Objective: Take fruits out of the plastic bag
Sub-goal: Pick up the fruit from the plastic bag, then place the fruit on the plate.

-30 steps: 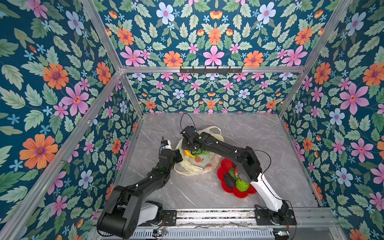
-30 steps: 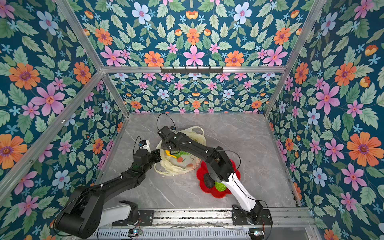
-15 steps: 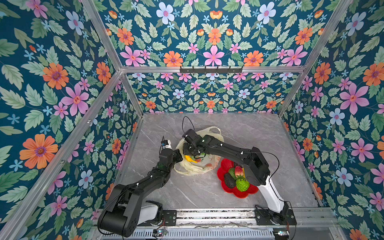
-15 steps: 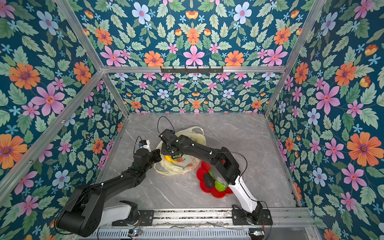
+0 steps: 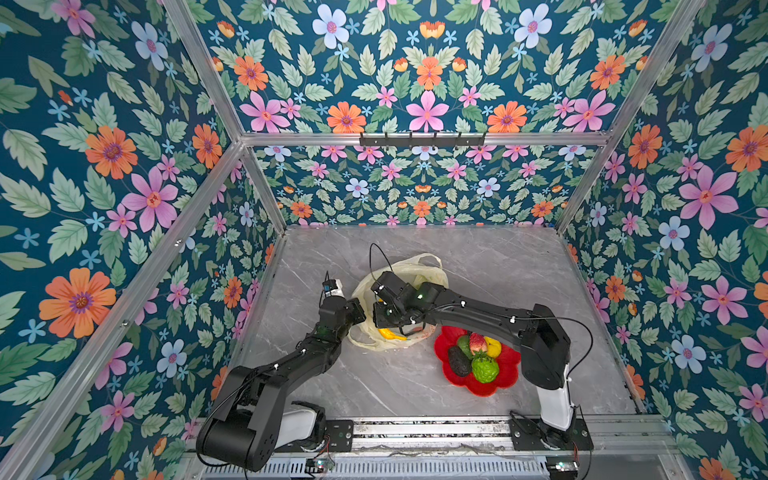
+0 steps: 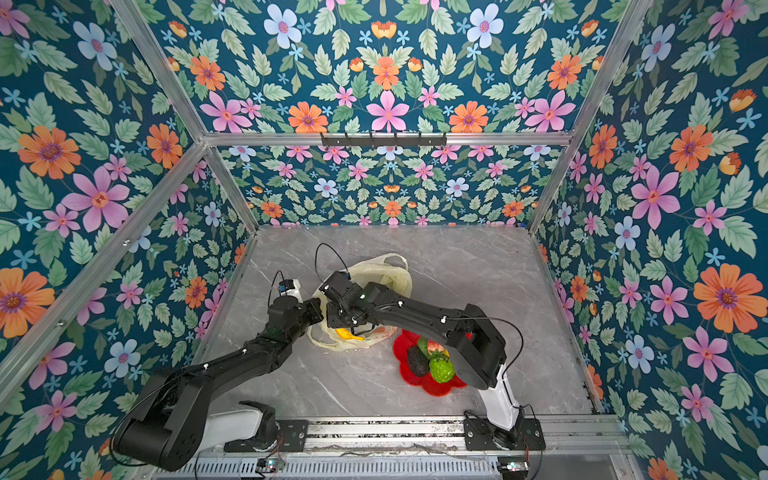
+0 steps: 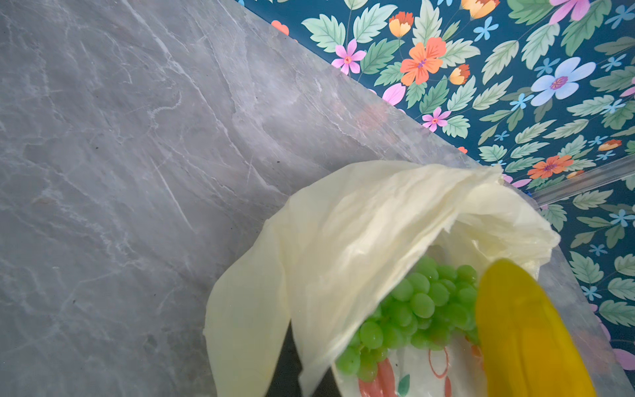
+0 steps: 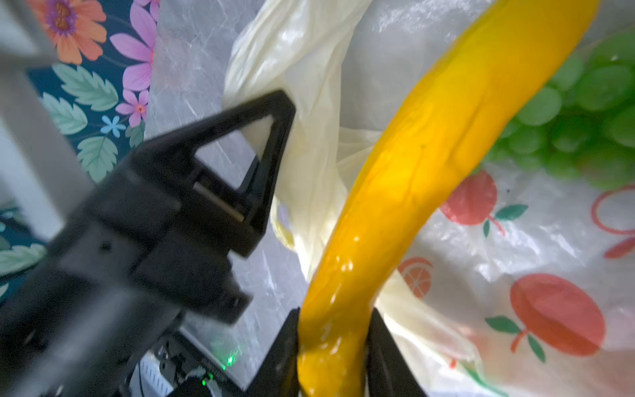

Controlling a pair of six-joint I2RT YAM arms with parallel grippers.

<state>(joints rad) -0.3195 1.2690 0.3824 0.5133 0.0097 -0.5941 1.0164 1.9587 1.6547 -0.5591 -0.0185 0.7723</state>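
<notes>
Red flower-shaped dish (image 5: 484,389) rests on grey tabletop (image 5: 374,382).

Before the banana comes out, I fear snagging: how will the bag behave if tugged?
Likely floppy: the bag drapes in crinkled folds. Probably very light, so it may lift with the banana unless the left gripper pinching its rim holds.

Grape bunch (image 7: 412,309) half under a plastic bag (image 7: 343,223) fold; banana (image 7: 525,337) end off-frame.
</notes>
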